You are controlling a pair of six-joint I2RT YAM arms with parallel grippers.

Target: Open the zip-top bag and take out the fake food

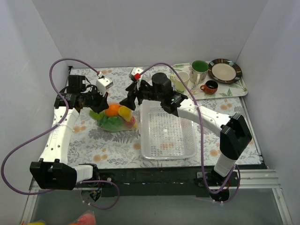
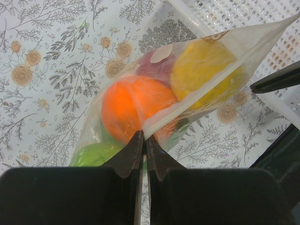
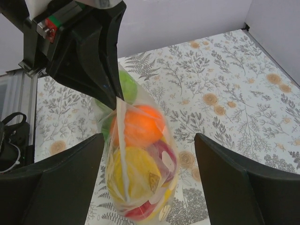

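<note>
The zip-top bag hangs just above the floral table left of the basket, its zip edge pinched in my left gripper, which is shut on it. The fake food shows through the plastic: an orange, a yellow lemon, a red piece and green pieces. My right gripper stands open with one finger on each side of the bag's other end. The right finger stands apart from the plastic. In the top view both grippers, left and right, meet over the bag.
A white perforated basket sits just right of the bag and holds nothing. A tray at the back right carries a green cup, a white cup, a brown cup and a plate. White walls close in three sides.
</note>
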